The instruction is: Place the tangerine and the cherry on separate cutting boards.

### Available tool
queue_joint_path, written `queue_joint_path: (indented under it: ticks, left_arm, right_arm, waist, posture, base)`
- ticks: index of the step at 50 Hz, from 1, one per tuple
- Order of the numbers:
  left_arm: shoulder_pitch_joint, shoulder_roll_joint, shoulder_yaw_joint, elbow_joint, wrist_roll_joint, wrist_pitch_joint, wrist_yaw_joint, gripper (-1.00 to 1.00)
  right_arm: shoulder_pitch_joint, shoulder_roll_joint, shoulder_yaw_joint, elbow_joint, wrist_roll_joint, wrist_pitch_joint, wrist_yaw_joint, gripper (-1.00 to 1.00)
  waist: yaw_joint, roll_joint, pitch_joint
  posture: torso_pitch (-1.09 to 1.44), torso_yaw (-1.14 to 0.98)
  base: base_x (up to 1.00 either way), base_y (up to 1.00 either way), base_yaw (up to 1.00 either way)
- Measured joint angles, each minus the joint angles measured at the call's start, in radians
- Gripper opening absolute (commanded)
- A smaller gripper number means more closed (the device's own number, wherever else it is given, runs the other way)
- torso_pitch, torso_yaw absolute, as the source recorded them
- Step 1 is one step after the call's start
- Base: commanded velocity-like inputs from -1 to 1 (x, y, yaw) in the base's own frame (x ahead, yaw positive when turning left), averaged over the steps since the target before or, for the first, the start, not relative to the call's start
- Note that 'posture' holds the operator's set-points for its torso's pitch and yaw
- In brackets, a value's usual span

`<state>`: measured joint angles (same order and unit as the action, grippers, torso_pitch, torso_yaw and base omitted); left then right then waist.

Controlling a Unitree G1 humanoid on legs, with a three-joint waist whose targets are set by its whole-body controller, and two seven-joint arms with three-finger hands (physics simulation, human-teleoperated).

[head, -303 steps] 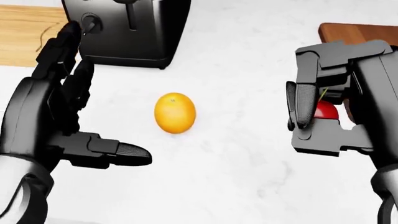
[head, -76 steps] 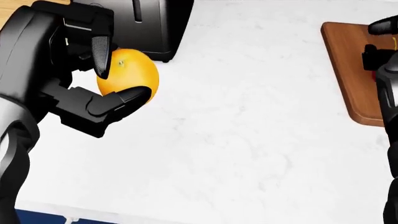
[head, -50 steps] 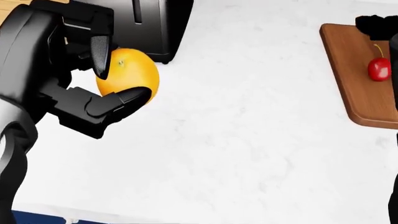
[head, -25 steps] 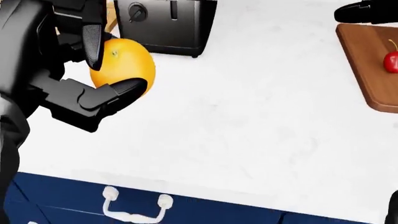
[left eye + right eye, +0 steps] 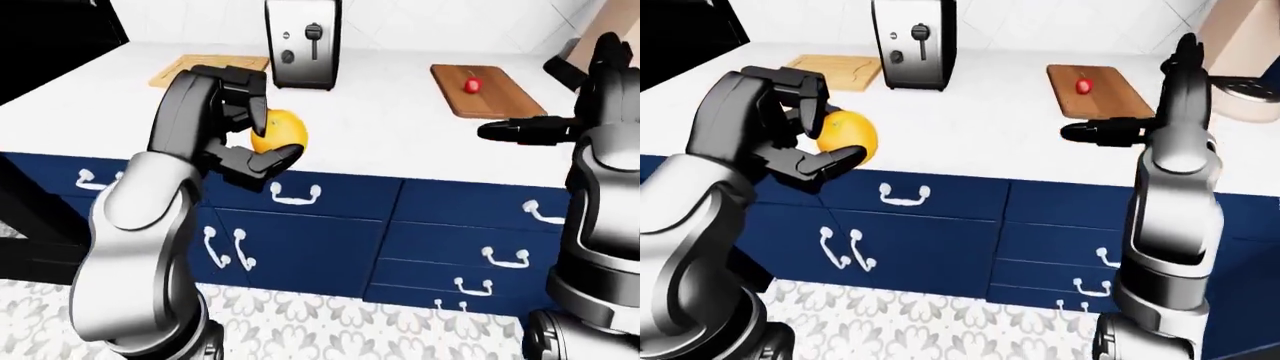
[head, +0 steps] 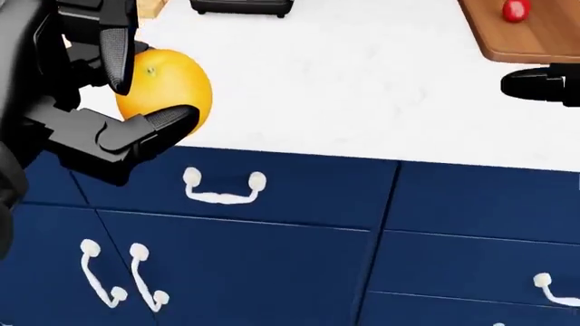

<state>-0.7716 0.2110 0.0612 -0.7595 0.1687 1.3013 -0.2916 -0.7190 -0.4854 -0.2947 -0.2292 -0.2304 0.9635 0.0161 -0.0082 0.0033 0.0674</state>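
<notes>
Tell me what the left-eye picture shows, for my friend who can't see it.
The robot's left hand grips a tangerine over the counter's edge. On the white counter, a cherry lies on a dark cutting board; a lighter board sits beside a toaster.

Head view steep, close — eye views wider, also looking down

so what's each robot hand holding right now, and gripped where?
Left robot hand holds the tangerine: fingers over its top, thumb under its lower side. Right robot hand is open and empty.
</notes>
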Motion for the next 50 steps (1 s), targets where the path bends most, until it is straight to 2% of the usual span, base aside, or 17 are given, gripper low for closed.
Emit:
queue_joint_path:
  ticks: [1, 2, 5, 9, 12, 17, 19, 20, 22, 24, 28, 33, 35, 38, 41, 45, 50]
  left_arm:
    - [0.003, 0.005, 0.002, 0.0, -0.004, 0.0, 0.002, -1.0]
    - [0.008, 0.006, 0.007, -0.001, -0.007, 0.002, 0.004, -1.0]
    - [0.017, 0.009, 0.02, -0.001, -0.013, 0.003, 0.015, -1.0]
    - [0.03, 0.005, 0.019, 0.0, -0.023, 0.007, 0.03, -1.0]
    - [0.024, 0.006, 0.013, -0.009, -0.045, -0.002, 0.031, -1.0]
    - [0.025, 0.007, 0.025, -0.008, -0.061, -0.041, 0.05, -1.0]
    - [0.024, 0.006, 0.022, 0.0, -0.066, -0.039, 0.057, -1.0]
    - [0.023, 0.007, 0.022, 0.004, -0.069, -0.038, 0.059, -1.0]
    - [0.042, 0.011, 0.03, 0.013, -0.073, -0.033, 0.065, -1.0]
    - [0.046, 0.012, 0.037, 0.02, -0.071, -0.025, 0.075, -1.0]
    - [0.037, 0.011, 0.036, 0.015, -0.074, -0.041, 0.091, -1.0]
    - [0.04, 0.011, 0.037, 0.007, -0.083, -0.051, 0.098, -1.0]
    - [0.052, 0.005, 0.027, 0.008, -0.09, -0.052, 0.097, -1.0]
    - [0.059, 0.003, 0.016, 0.016, -0.105, -0.048, 0.092, -1.0]
    - [0.052, 0.011, 0.033, 0.014, -0.104, -0.058, 0.097, -1.0]
    - [0.069, 0.015, 0.053, 0.024, -0.089, -0.057, 0.113, -1.0]
    - [0.068, 0.011, 0.039, 0.013, -0.097, -0.077, 0.115, -1.0]
  right_arm:
    - [0.021, 0.014, -0.005, -0.038, 0.007, 0.008, 0.001, 1.0]
    - [0.04, 0.024, -0.005, -0.07, 0.015, 0.016, 0.003, 1.0]
    - [0.07, 0.033, 0.006, -0.137, 0.036, 0.032, 0.008, 1.0]
    - [0.085, 0.043, 0.004, -0.224, 0.046, 0.042, 0.013, 1.0]
    - [0.107, 0.059, -0.011, -0.276, 0.045, 0.057, 0.008, 1.0]
    - [0.129, 0.079, -0.014, -0.348, 0.053, 0.059, 0.001, 1.0]
    - [0.134, 0.086, -0.009, -0.353, 0.058, 0.066, 0.0, 1.0]
    - [0.133, 0.088, -0.005, -0.356, 0.061, 0.071, 0.001, 1.0]
    - [0.152, 0.108, 0.012, -0.369, 0.067, 0.074, 0.003, 1.0]
    - [0.162, 0.116, 0.025, -0.36, 0.08, 0.08, 0.012, 1.0]
    - [0.16, 0.12, 0.016, -0.36, 0.09, 0.067, 0.011, 1.0]
    - [0.156, 0.124, 0.015, -0.374, 0.093, 0.035, -0.001, 1.0]
    - [0.17, 0.13, 0.01, -0.369, 0.093, 0.033, -0.006, 1.0]
    - [0.178, 0.136, 0.01, -0.349, 0.094, 0.05, -0.012, 1.0]
    - [0.161, 0.136, 0.022, -0.359, 0.097, 0.034, -0.015, 1.0]
    - [0.183, 0.156, 0.052, -0.357, 0.111, 0.022, -0.008, 1.0]
    - [0.184, 0.16, 0.04, -0.365, 0.106, 0.016, -0.014, 1.0]
  waist:
    - [0.001, 0.004, -0.001]
    - [0.007, -0.002, 0.008]
    - [0.016, -0.02, 0.008]
    - [0.004, -0.033, -0.009]
    - [-0.006, -0.051, -0.036]
    - [-0.028, 0.006, -0.026]
    - [-0.036, 0.04, -0.024]
    - [-0.036, 0.069, -0.027]
    - [-0.022, 0.06, -0.02]
    - [-0.013, 0.048, -0.029]
    - [0.0, -0.007, -0.028]
    - [0.009, -0.055, -0.022]
    - [-0.003, -0.028, -0.016]
    - [-0.001, -0.018, -0.025]
    - [0.005, 0.038, -0.018]
    - [0.021, 0.042, -0.023]
    - [0.013, 0.003, -0.024]
  posture:
    - [0.0, 0.0]
    - [0.0, 0.0]
    - [0.0, 0.0]
    - [0.0, 0.0]
    - [0.0, 0.0]
    - [0.0, 0.0]
    - [0.0, 0.0]
    - [0.0, 0.0]
    - [0.0, 0.0]
    - [0.0, 0.0]
    - [0.0, 0.0]
    - [0.0, 0.0]
    - [0.0, 0.0]
    - [0.0, 0.0]
    - [0.0, 0.0]
    - [0.0, 0.0]
    - [0.0, 0.0]
  base:
    - [0.0, 0.0, 0.0]
    - [0.0, 0.0, 0.0]
    - [0.0, 0.04, 0.0]
    - [0.0, 0.57, 0.0]
    - [0.0, 0.66, 0.0]
    - [0.0, 0.65, 0.0]
    - [0.0, 0.66, 0.0]
    - [0.0, 0.65, 0.0]
    - [0.0, 0.65, 0.0]
    - [0.0, 0.66, 0.0]
    - [0.0, 0.65, 0.0]
    - [0.0, 0.55, 0.0]
    - [0.0, 0.25, 0.0]
    - [0.01, 0.11, 0.0]
    - [0.03, 0.1, 0.0]
    - [0.03, 0.1, 0.0]
    - [0.03, 0.1, 0.0]
